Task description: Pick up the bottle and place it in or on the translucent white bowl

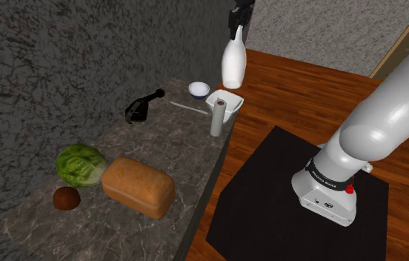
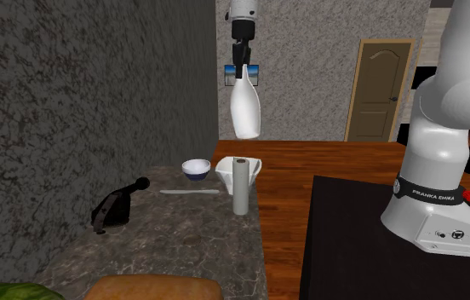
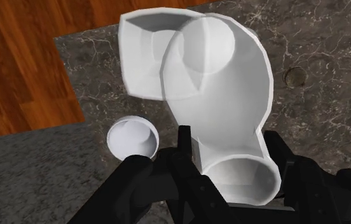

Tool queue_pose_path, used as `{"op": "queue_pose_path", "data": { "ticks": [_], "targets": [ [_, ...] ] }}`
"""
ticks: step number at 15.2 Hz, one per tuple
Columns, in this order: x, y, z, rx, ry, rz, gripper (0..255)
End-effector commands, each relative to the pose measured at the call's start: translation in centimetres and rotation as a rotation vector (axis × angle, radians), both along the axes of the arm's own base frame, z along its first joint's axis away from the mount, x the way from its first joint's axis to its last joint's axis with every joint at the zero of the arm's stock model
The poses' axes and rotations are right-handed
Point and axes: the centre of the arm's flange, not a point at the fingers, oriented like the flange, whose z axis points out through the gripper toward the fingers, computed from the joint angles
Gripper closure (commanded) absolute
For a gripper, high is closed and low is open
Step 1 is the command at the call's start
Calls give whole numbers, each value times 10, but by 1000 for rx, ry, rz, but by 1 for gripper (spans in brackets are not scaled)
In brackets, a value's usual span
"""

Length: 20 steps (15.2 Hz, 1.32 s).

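The pincer (image 2: 241, 61) is clamped on the neck of the white bottle (image 1: 233, 65), which hangs upright, high over the worktop (image 1: 166, 144). Roughly below it the white bowl (image 1: 230, 97) sits at the worktop's edge, with an upright white roll (image 1: 217, 122) just beside it and a small bowl (image 1: 198, 90) near. Released from this height, the bottle would likely bounce out or tip the bowl off the edge. A skewed descent could knock the roll. In the wrist view the bottle covers much of the bowl, so alignment is hard to judge. I cannot tell whether the round white thing (image 3: 131, 139) there is the roll's top or the small bowl.
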Motion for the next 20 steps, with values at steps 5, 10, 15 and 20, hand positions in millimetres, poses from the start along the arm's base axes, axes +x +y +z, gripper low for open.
{"op": "queue_pose_path", "data": {
  "ticks": [5, 10, 15, 20],
  "targets": [
    [24, -73, 24, -1, 0, 1, 255],
    [24, -73, -2, -1, 0, 1, 255],
    [24, -73, -29, -1, 0, 1, 255],
    [24, -73, -55, -1, 0, 1, 255]
  ]
}}
